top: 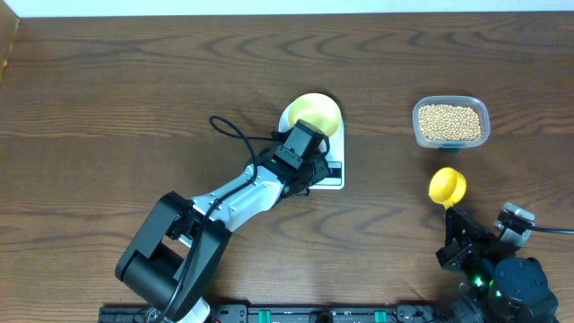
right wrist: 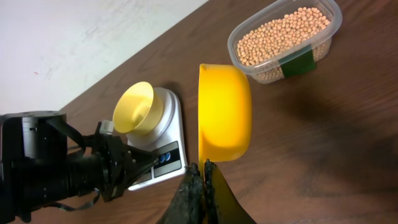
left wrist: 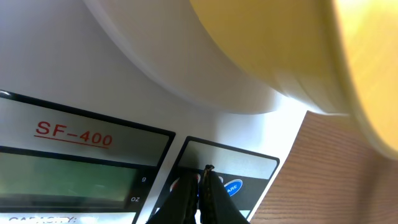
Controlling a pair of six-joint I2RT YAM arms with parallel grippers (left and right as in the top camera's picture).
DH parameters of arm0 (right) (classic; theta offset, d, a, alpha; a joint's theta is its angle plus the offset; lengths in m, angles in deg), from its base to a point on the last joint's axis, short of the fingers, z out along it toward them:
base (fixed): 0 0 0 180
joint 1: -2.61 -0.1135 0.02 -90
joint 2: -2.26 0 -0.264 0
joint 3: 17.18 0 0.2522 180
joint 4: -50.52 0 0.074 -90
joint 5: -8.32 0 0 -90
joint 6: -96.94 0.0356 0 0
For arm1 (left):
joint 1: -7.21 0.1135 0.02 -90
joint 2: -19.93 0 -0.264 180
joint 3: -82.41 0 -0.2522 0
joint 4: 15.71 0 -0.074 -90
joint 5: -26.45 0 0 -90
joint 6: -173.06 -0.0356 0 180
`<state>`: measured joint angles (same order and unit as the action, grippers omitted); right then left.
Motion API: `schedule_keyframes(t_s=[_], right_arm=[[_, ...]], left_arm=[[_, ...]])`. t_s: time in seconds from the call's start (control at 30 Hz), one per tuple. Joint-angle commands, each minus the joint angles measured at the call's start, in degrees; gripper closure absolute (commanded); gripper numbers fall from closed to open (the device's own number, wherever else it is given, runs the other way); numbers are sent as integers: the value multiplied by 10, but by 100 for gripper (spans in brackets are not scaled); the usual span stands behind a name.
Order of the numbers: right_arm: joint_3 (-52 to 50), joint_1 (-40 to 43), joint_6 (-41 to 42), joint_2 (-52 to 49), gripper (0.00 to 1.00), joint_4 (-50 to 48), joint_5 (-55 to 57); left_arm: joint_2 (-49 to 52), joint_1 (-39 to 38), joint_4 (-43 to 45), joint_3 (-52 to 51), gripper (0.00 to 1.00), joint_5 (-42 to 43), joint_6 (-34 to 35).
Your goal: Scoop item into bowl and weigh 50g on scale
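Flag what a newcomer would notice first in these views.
The left hand, fingers together, points at the button panel of the white scale, which carries the pale yellow bowl with no beans visible in it. Off to the right, the right hand holds the bright yellow scoop by its handle, just on the robot's side of the clear tub full of beans.

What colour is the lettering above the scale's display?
Red: the SF-400 lettering on the scale, clearest in the left wrist view.

red SF-400 on scale [left wrist: 73, 132], oz by display [left wrist: 62, 180]
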<state>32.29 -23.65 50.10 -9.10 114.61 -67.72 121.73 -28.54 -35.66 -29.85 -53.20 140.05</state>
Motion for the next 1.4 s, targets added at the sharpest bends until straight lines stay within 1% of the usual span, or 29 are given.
schedule_keyframes(t_s=[0.0, 0.2, 0.43, 0.7, 0.87, 1.0, 1.13, 1.23, 1.37], right_arm=[[2, 3, -7, 2, 99, 0, 10], [2, 3, -7, 2, 99, 0, 10], [2, 3, -6, 2, 99, 0, 10], [2, 3, -6, 2, 99, 0, 10], [2, 3, -7, 2, 99, 0, 10], [2, 3, -7, 2, 99, 1, 9], [2, 3, -13, 2, 99, 1, 9], [2, 3, -17, 2, 99, 1, 9], [2, 3, -17, 2, 99, 7, 5]], left_arm=[[10, -1, -4, 6, 93, -10, 3], [10, -1, -10, 5, 93, -23, 3], [11, -1, -10, 3, 93, -23, 3], [37, -7, -7, 3, 93, -23, 3], [28, -7, -9, 3, 93, -18, 3], [-13, -6, -31, 3, 93, -21, -16], [-82, -5, -72, 3, 93, -41, -49], [-146, -5, -125, 3, 93, -64, -71], [-248, -5, -212, 3, 93, -106, -126]])
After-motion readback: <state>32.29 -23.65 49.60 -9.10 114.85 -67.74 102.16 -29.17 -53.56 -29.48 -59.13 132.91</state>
